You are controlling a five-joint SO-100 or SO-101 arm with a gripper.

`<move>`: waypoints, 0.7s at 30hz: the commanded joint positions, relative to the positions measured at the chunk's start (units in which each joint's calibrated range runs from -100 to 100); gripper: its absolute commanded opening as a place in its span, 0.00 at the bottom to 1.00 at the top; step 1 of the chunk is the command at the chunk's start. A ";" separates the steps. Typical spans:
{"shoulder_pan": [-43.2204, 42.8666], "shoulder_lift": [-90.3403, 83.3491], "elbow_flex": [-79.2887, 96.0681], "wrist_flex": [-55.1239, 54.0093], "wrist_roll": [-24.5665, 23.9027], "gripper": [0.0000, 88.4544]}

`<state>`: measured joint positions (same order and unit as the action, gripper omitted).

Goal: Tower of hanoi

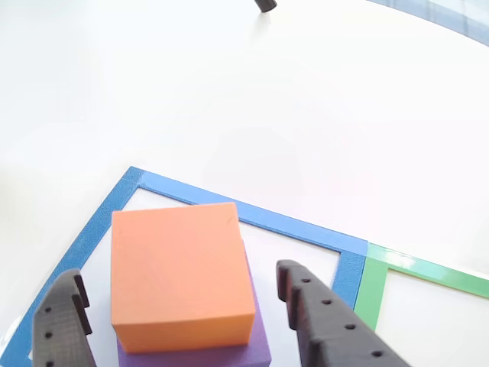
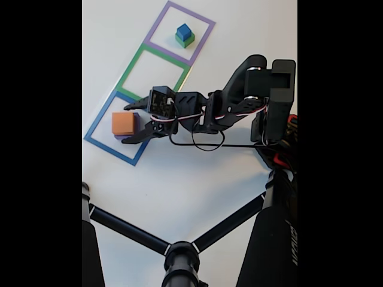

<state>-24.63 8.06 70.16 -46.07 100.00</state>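
Observation:
An orange cube (image 1: 176, 252) sits on top of a larger purple cube (image 1: 256, 348) inside the blue tape square (image 1: 252, 218). My gripper (image 1: 179, 274) is open, with one black finger on each side of the orange cube and a gap to both. The fixed view shows the same stack, orange cube (image 2: 122, 122) over purple cube (image 2: 137, 121), between the fingers of the gripper (image 2: 125, 124) in the blue square (image 2: 99, 143). The green square (image 2: 134, 66) has nothing in it. In the purple square (image 2: 157, 23) a small blue cube (image 2: 183, 29) rests on a green cube (image 2: 187, 41).
The three squares run in a row on a white table. The green tape square (image 1: 370, 290) borders the blue one on the right. My arm's base (image 2: 272, 89) stands at the right of the fixed view, and black tripod legs (image 2: 179, 257) cross the lower part.

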 commanded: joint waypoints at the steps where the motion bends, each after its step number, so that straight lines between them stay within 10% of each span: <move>1: 1.43 -10.36 0.56 4.61 0.00 0.33; 21: 13.61 -67.77 -20.53 99.59 0.00 0.00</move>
<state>-16.33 -54.16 61.04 33.25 99.82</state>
